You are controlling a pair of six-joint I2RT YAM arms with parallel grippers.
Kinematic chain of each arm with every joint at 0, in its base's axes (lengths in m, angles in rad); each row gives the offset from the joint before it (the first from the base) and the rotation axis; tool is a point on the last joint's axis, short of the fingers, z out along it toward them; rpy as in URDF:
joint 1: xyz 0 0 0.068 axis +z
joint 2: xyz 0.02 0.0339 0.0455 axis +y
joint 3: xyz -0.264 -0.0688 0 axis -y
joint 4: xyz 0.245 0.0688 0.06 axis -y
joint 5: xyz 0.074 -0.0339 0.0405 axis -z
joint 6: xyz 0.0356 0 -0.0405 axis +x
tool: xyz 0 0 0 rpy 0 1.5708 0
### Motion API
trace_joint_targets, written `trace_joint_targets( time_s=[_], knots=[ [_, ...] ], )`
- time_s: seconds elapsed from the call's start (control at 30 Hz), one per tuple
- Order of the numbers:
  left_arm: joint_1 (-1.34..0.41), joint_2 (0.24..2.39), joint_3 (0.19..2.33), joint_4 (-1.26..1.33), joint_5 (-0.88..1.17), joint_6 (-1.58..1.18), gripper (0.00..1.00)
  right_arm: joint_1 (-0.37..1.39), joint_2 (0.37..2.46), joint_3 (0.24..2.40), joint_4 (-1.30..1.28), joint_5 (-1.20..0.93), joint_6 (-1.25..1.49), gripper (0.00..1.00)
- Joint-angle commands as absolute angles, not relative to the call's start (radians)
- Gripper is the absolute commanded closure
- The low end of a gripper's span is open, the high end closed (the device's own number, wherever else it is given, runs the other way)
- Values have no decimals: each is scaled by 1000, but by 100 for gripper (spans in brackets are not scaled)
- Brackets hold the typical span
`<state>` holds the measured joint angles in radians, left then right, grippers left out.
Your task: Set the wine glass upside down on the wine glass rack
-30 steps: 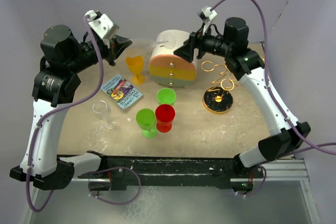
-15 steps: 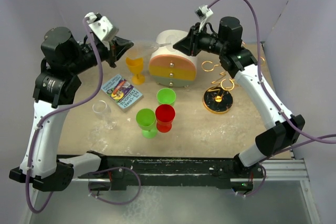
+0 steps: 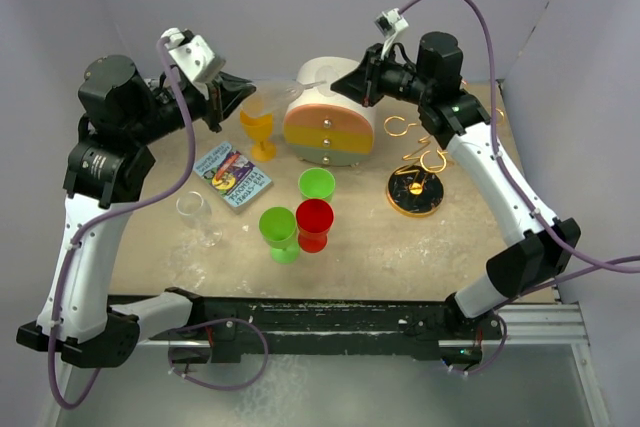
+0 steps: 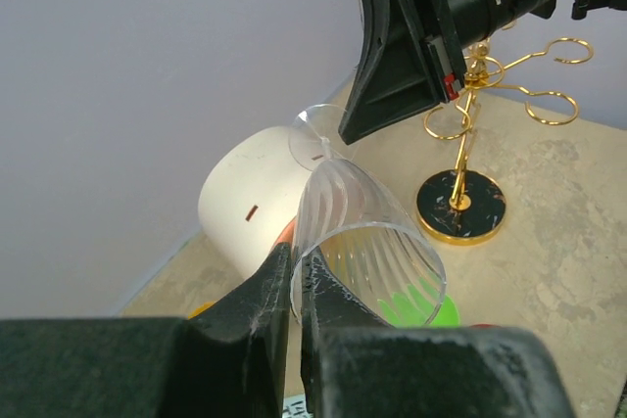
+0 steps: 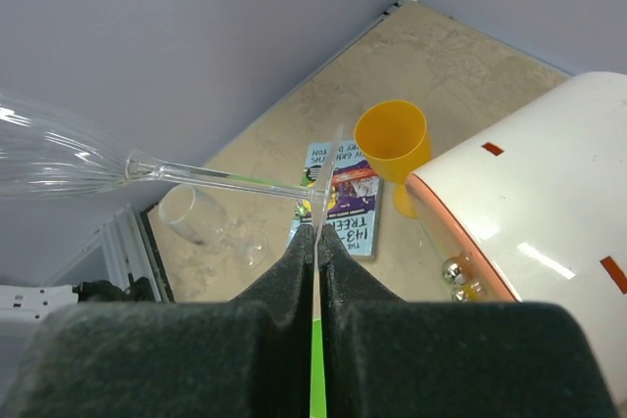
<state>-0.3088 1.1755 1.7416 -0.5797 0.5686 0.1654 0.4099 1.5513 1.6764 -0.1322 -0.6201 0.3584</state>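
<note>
The wine glass [image 3: 275, 102] hangs in the air on its side, spanning the gap between the two arms above the back of the table [image 3: 400, 247]. The left gripper [image 3: 238, 97] is pressed together on the wall of the bowl at its rim: in the left wrist view one finger sits inside the open mouth and the other outside, pinching the ribbed clear wall. From there the bowl narrows away toward the stem and foot, which point at the right gripper [image 3: 347, 82]. In the right wrist view, the right gripper's jaws are closed nearly flat against each other, with the thin disc of the glass's foot caught edge-on between them. The stem runs off to the left to the bowl. Both grippers thus grip the same glass, one at each end.

The glass floats over the top left edge of the round drawer box [image 3: 330, 127], not touching it. The wine glass rack [image 3: 420, 152] stands on the table to the right of that box, well apart from the glass, below and beside the right forearm; its gold loops carry nothing. On the table under the glass stands a yellow goblet [image 3: 258, 132], with a booklet [image 3: 232, 175] near it and a second clear glass [image 3: 198, 215] standing upright further forward.
</note>
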Motion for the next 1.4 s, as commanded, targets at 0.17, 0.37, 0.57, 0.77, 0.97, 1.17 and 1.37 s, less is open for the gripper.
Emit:
trace_joint_targets(
  time_s=[0.17, 0.37, 0.57, 0.77, 0.97, 1.17, 1.37],
  knots=[
    [-294, 1145, 1716, -531, 612, 127, 62, 405, 1464, 1677, -122, -564, 272, 100],
    [-278, 1104, 1718, -557, 521, 125, 32, 335, 1374, 1666, -182, -419, 174, 100],
    [-245, 1073, 1740, -584, 393, 107, 11, 188, 1271, 1664, -255, -299, 108, 100],
    [-236, 1050, 1732, -618, 300, 132, 1, 109, 1134, 1676, -323, 36, -104, 100],
    [-201, 1040, 1680, -613, 316, 148, 1, -60, 1035, 1647, -360, 361, -352, 100],
    [-195, 1040, 1640, -613, 356, 162, 1, -80, 1011, 1586, -331, 742, -580, 100],
    [-192, 1031, 1617, -616, 368, 174, 1, -80, 976, 1432, -248, 884, -773, 100]
  ],
)
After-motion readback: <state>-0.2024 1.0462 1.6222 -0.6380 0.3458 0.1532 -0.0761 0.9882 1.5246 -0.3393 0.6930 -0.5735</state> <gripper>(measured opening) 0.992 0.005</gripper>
